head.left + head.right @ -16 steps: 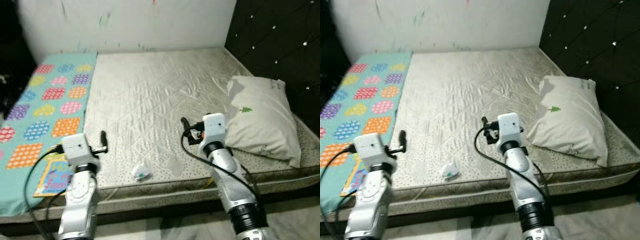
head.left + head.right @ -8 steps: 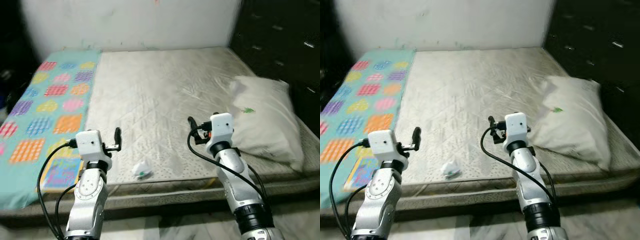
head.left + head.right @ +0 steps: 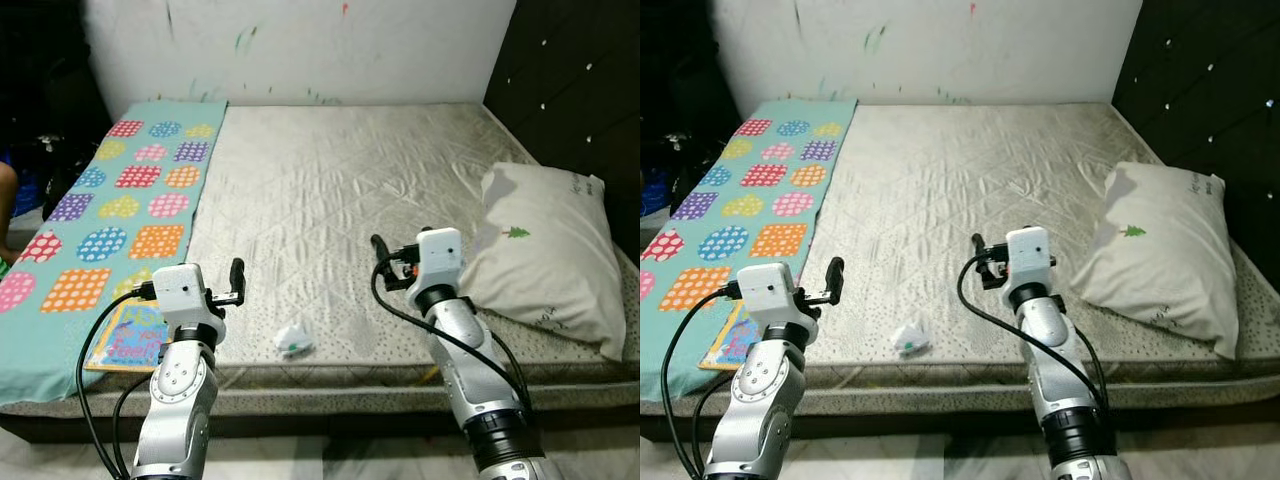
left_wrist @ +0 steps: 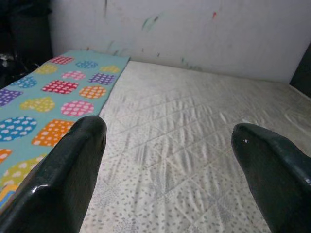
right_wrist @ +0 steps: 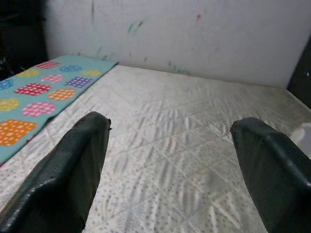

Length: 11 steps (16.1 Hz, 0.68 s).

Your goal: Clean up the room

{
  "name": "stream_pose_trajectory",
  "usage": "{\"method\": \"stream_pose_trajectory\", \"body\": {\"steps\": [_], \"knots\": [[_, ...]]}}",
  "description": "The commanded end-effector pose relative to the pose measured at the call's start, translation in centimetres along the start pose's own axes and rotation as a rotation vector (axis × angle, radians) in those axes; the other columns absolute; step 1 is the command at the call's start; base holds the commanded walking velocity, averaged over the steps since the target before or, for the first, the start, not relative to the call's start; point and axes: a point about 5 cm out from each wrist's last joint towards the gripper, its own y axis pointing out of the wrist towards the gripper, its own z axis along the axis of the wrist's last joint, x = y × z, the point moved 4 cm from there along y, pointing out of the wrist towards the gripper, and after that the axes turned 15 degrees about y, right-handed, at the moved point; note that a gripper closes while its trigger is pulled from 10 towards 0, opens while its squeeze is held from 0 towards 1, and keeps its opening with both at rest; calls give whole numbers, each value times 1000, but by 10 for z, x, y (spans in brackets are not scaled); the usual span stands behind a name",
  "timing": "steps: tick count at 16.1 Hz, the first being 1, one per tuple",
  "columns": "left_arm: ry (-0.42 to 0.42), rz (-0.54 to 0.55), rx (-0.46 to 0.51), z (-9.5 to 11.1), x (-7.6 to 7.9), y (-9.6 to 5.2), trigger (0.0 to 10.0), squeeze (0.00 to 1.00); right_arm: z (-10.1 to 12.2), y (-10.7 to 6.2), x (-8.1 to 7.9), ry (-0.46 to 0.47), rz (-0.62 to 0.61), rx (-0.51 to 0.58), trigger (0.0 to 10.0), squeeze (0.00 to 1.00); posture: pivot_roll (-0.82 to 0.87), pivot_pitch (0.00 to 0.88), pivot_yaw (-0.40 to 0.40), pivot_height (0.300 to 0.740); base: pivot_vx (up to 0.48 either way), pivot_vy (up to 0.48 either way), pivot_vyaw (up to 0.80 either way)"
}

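A small crumpled white wrapper with a green spot (image 3: pixel 293 339) lies near the front edge of the bare mattress (image 3: pixel 330 190). It sits between my two raised arms. A colourful children's book (image 3: pixel 128 337) rests on the front corner of the teal patterned blanket (image 3: pixel 120 190), just left of my left arm. My left gripper (image 4: pixel 167 145) is open and hovers above the mattress's front edge, left of the wrapper. My right gripper (image 5: pixel 170 141) is open too, held over the mattress right of the wrapper, holding nothing.
A white pillow with a small green tree print (image 3: pixel 545 255) lies at the mattress's right side, close to my right arm. A dark tufted headboard (image 3: pixel 570 90) stands at the right, a marked white wall (image 3: pixel 300 50) behind. Dark clutter and part of a person (image 3: pixel 5 215) sit far left.
The whole picture has shifted and sharpened, so the camera has moved. Both arms keep the same raised pose. The wrapper, book and pillow lie where they were.
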Motion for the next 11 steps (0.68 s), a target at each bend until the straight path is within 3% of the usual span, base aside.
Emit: {"method": "stream_pose_trajectory", "body": {"steps": [1, 9, 11], "knots": [[3, -4, 6, 2, -1, 0, 10000, 0, 4, 2, -2, 3, 9, 9, 10000, 0, -17, 38, -9, 740, 311, 0, 0], [-5, -16, 1, 1, 1, -1, 10000, 0, 2, 1, -3, 9, 7, 6, 10000, 0, -16, 45, -1, 740, 354, 0, 0], [-1, 18, 2, 2, -2, 0, 10000, 0, 1, 0, -2, 10, 6, 3, 10000, 0, -15, 44, -1, 740, 127, 0, 0]]}}
